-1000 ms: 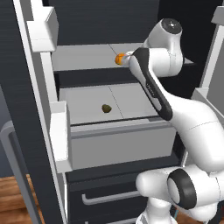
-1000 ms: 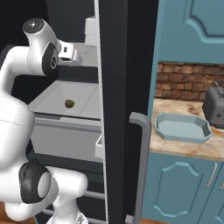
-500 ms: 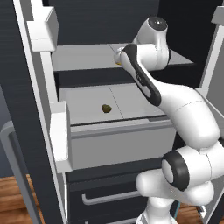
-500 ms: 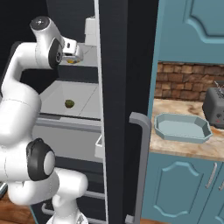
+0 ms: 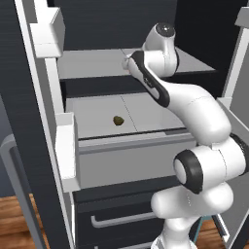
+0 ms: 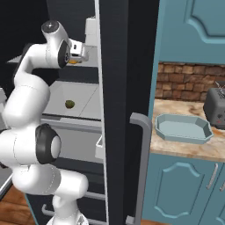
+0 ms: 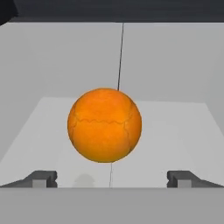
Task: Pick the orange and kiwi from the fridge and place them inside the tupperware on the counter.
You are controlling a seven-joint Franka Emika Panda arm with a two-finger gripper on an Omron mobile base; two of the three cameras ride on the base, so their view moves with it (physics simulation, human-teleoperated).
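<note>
Inside the fridge, the gripper is facing the orange, which is sitting on the upper shelf along its middle seam, back from the front edge. Its jaws are standing spread wide, holding and touching nothing, each fingertip clear of the fruit on either side. To take it cleanly, the hand likely needs to be pushing straight in until the fingers bracket the widest part before squeezing. The kiwi is waiting on the lower shelf, while the tupperware is sitting on the counter, near its front edge.
</note>
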